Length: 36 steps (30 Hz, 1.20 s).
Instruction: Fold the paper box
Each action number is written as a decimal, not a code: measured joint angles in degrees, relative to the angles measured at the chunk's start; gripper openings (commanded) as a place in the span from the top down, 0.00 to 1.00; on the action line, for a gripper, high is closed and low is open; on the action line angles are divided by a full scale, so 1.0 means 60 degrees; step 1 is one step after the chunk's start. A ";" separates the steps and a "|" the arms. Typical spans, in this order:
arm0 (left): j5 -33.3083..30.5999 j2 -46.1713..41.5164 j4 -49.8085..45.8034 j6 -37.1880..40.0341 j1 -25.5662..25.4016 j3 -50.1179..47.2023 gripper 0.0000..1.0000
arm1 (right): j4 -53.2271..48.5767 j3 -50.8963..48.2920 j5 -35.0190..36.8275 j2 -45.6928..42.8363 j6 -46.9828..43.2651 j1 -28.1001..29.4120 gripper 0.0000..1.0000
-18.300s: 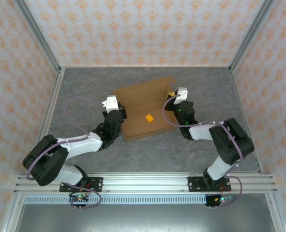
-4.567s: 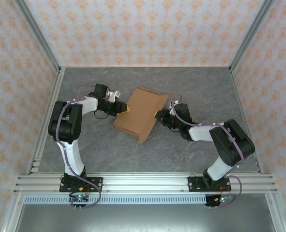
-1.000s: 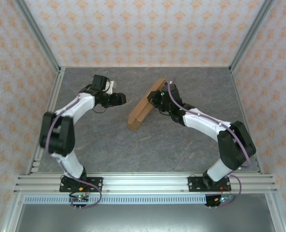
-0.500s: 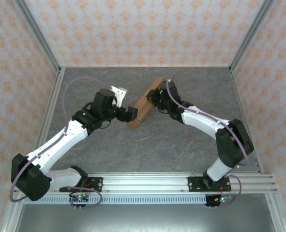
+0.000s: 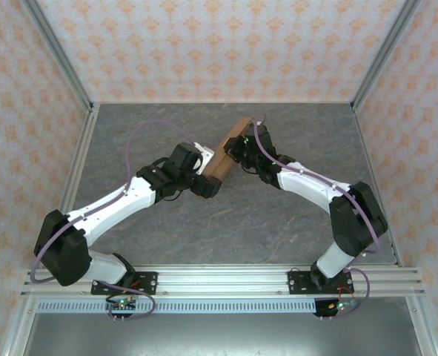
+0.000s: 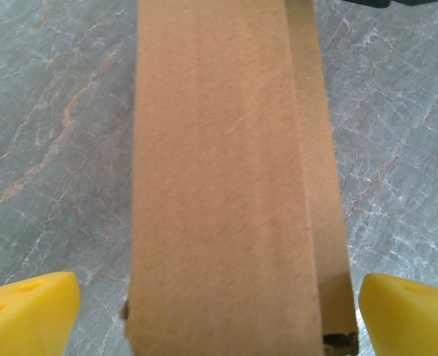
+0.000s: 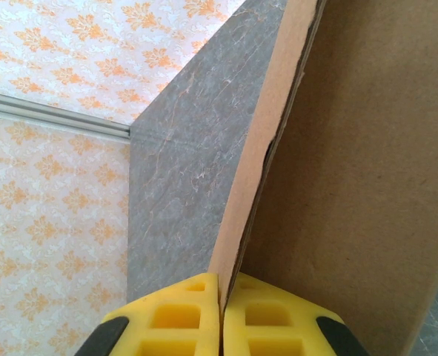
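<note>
Paper box (image 5: 226,145) on edge; right gripper (image 7: 220,305) pinches rim, left gripper (image 6: 219,311) wide astride end.

At six o'clock, the right end effector (image 7: 221,297) pinches a thin edge of the plain brown corrugated cardboard paper box (image 7: 352,185). The grey marbled bench (image 7: 174,185) lies toward nine o'clock.

The left arm (image 5: 115,200) and right arm (image 5: 307,184) stretch forward and angle inward, wrists close together. The left gripper (image 5: 206,183) has its yellow fingers (image 6: 27,311) wide apart. The right gripper (image 7: 221,317) is pinched tight on an edge of the paper box (image 7: 352,185).
</note>
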 measured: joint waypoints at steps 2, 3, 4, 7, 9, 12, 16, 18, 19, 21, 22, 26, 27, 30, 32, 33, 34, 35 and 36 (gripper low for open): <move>-0.0022 0.0160 0.0025 0.0036 -0.0076 0.0076 0.07 | 0.0004 0.0000 0.0000 0.0007 0.0000 0.0000 0.93; -0.0025 0.0229 0.0044 0.0073 -0.0117 0.0076 0.10 | 0.0004 0.0004 0.0000 0.0011 0.0000 0.0000 0.93; -0.0033 0.0288 0.0044 0.0106 -0.0117 0.0076 0.13 | 0.0004 0.0004 0.0000 0.0011 0.0004 0.0000 0.93; -0.0091 0.0477 0.0044 0.0193 -0.0160 0.0098 0.24 | 0.0004 0.0004 0.0000 0.0015 0.0004 0.0000 0.93; -0.0135 0.0543 0.0051 0.0215 -0.0160 0.0120 0.29 | 0.0007 0.0004 0.0004 0.0015 0.0000 0.0000 0.93; -0.0157 0.0543 0.0069 0.0226 -0.0160 0.0131 0.34 | 0.0004 0.0018 0.0015 0.0015 0.0004 -0.0004 0.93; -0.0164 0.0543 0.0102 0.0244 -0.0160 0.0135 0.38 | 0.0004 0.0025 0.0036 0.0015 -0.0029 -0.0029 0.87; -0.0168 0.0543 0.0102 0.0248 -0.0160 0.0142 0.40 | 0.0004 0.0033 0.0036 0.0004 -0.0084 -0.0047 0.82; -0.0168 0.0546 0.0106 0.0251 -0.0160 0.0149 0.41 | 0.0000 0.0033 0.0033 -0.0015 -0.0124 -0.0066 0.79; -0.0168 0.0546 0.0109 0.0321 -0.0153 0.0149 0.44 | -0.0051 0.0033 0.0036 -0.0091 -0.0197 -0.0091 0.73; -0.0149 0.0546 0.0113 0.0390 -0.0146 0.0149 0.45 | -0.0131 0.0033 0.0029 -0.0157 -0.0259 -0.0127 0.71; 0.0215 0.0514 0.0186 0.0630 0.0087 0.0149 0.48 | -0.0754 0.0015 0.0076 -0.0565 -0.0532 -0.0390 0.61; 0.0353 0.0474 0.0189 0.0714 0.0200 0.0149 0.48 | -0.0947 0.0011 0.0087 -0.0729 -0.0637 -0.0492 0.59; 0.0692 0.0277 0.0186 0.0947 0.0583 0.0149 0.50 | -0.1657 0.0007 0.0164 -0.1377 -0.1071 -0.0747 0.55; 0.0998 0.0095 0.0182 0.1188 0.0922 0.0149 0.50 | -0.2167 0.0011 0.0215 -0.1905 -0.1519 -0.0903 0.52; 0.1177 -0.0011 0.0186 0.1341 0.1096 0.0149 0.51 | -0.2452 0.0011 0.0229 -0.2189 -0.1814 -0.0969 0.50; 0.1348 -0.0102 0.0182 0.1490 0.1249 0.0149 0.51 | -0.2703 0.0036 0.0248 -0.2419 -0.2127 -0.1005 0.50; 0.1581 -0.0219 0.0182 0.1698 0.1435 0.0146 0.52 | -0.3067 0.0113 0.0295 -0.2656 -0.2612 -0.1031 0.48; 0.1818 -0.0328 0.0182 0.1916 0.1610 0.0146 0.52 | -0.3464 0.0262 0.0382 -0.2841 -0.3126 -0.1038 0.48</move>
